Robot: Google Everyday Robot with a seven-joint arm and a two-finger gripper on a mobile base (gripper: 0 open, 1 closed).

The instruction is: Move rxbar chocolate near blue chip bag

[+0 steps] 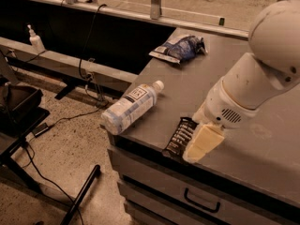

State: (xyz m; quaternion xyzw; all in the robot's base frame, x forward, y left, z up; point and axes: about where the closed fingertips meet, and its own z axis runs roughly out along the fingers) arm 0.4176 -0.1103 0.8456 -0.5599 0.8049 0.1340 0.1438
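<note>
With the gripper [189,148] at the bar [180,135] on the table's [211,83] front edge — its hold cannot be told — a firm grip is best secured before the bar is lifted clear and carried past the bottle [131,106] toward the bag [181,48].

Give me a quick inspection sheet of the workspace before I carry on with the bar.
Surface: grey counter with drawers below.
Job's things: rxbar chocolate lies at the front edge; blue chip bag at the far side, well apart from it.
Clutter: water bottle on its side at the left edge.
Grippers: gripper down against the bar's right side.
Cables: black cable hangs down the dark wall and trails over the floor.
Surroundings: small pump bottle on the ledge; black stand far left.
</note>
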